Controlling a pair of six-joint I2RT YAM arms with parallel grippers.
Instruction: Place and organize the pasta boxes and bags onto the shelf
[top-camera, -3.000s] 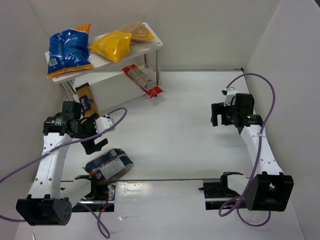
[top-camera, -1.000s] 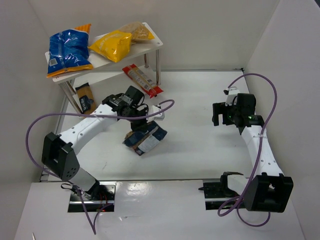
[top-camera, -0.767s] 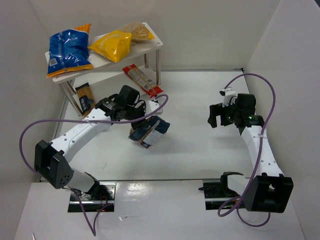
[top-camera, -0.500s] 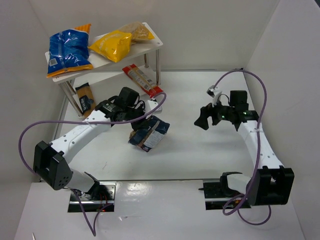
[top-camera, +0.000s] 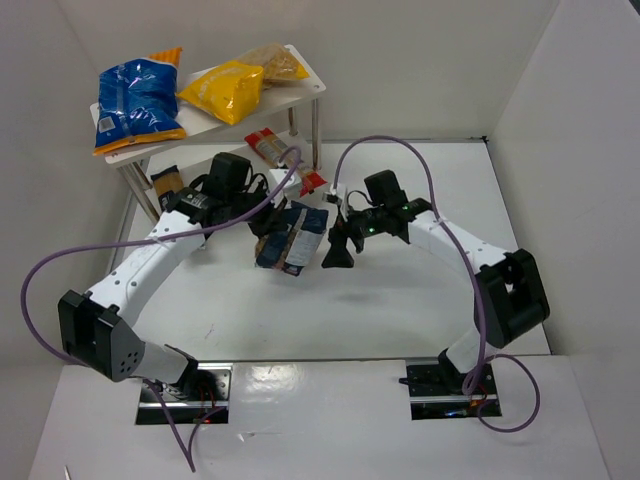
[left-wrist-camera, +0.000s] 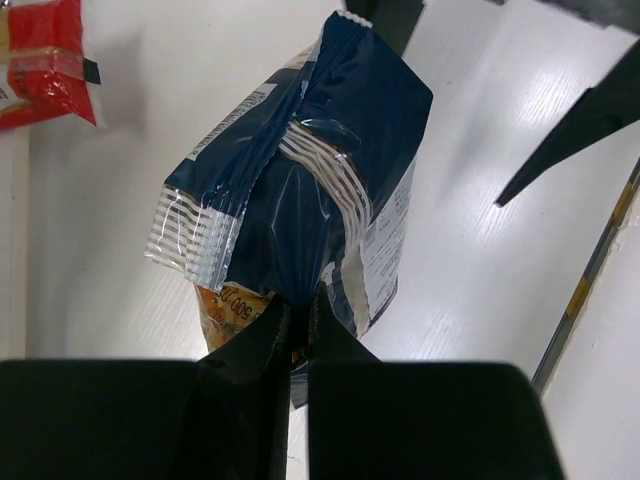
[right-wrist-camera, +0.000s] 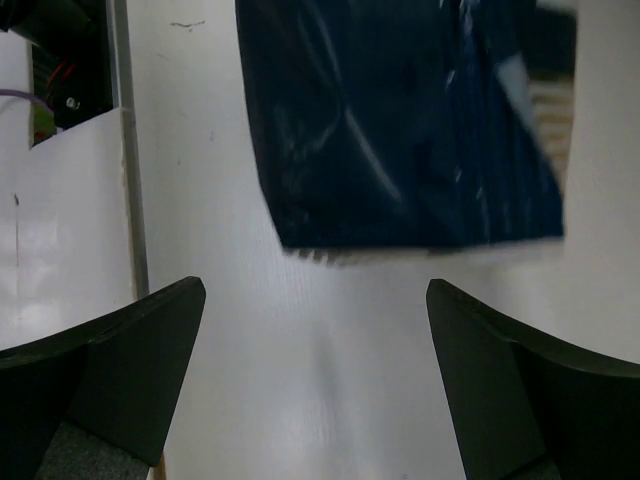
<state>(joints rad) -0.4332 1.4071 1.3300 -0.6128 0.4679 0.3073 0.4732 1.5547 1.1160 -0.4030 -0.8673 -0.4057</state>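
My left gripper (top-camera: 272, 230) is shut on a fold of the clear bag with the dark blue label (top-camera: 293, 237) and holds it above the table's middle. In the left wrist view the bag (left-wrist-camera: 300, 190) hangs from the pinched fingertips (left-wrist-camera: 283, 318). Just right of the bag, my right gripper (top-camera: 336, 250) stands open. In the right wrist view, the bag's (right-wrist-camera: 400, 130) edge lies just beyond the tips. The white shelf (top-camera: 308, 82) at the back left carries a big blue bag (top-camera: 138, 102), a yellow bag (top-camera: 225, 88) and a tan bag (top-camera: 272, 62) on top.
A long red packet (top-camera: 285, 160) lies slanted on the lower board, also in the left wrist view's corner (left-wrist-camera: 45, 55). A long orange packet (top-camera: 170, 195) stands by the shelf's left legs. Purple cables loop over both arms. White walls close in the table.
My left arm has lifted the dark blue bag back toward the shelf. My right arm has swung left across the table, its open jaws arriving beside the bag.
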